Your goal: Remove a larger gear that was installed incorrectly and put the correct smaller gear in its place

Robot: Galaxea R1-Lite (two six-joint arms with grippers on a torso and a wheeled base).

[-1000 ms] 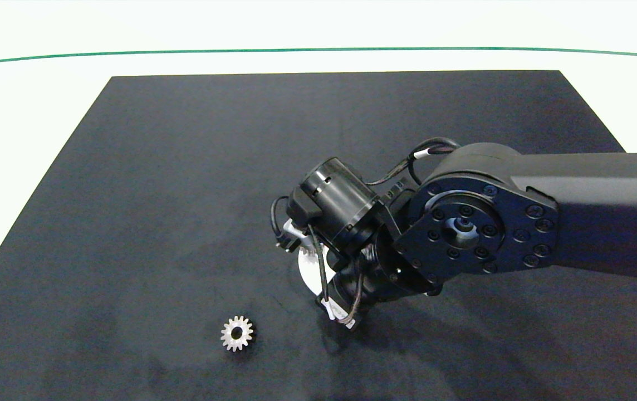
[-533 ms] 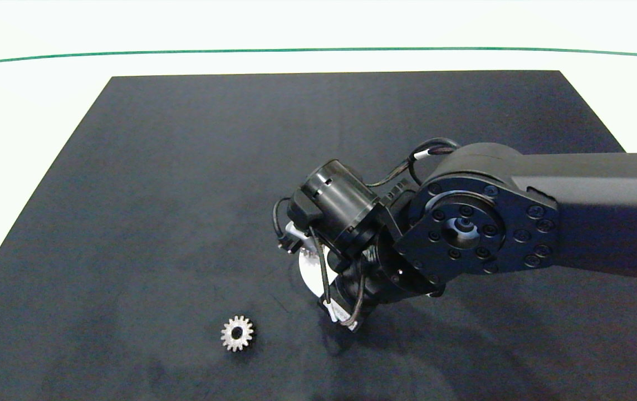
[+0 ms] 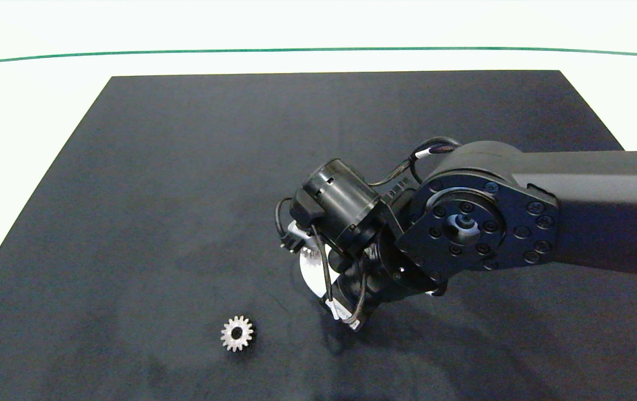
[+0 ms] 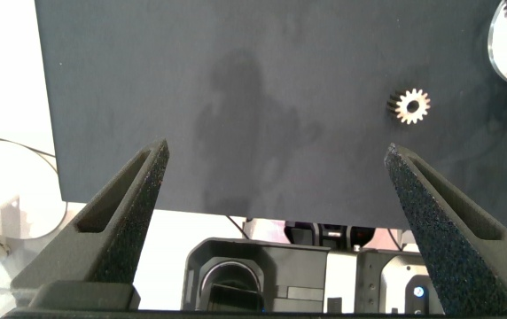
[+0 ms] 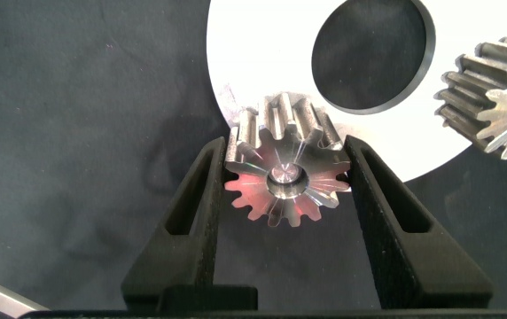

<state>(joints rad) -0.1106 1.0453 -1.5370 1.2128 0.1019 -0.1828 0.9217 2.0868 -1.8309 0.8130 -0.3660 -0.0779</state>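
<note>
Right gripper (image 5: 287, 177) clamped on the shiny, long-toothed larger gear (image 5: 282, 182) over a white round plate (image 5: 262, 53), stubby smaller gear (image 3: 237, 333) at 7 o'clock on matte black mat (image 3: 185, 167), left gripper (image 4: 276, 190) spread wide.

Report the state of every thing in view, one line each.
larger gear: clamped between the right gripper's fingers at the plate's edge; cannot tell if lifted.
smaller gear: flat on the black mat, untouched.
other gear: on the plate, untouched.
white plate: flat on the mat, its large round hole empty.
right gripper: shut on the larger gear.
left gripper: open, empty, away from the plate.
</note>
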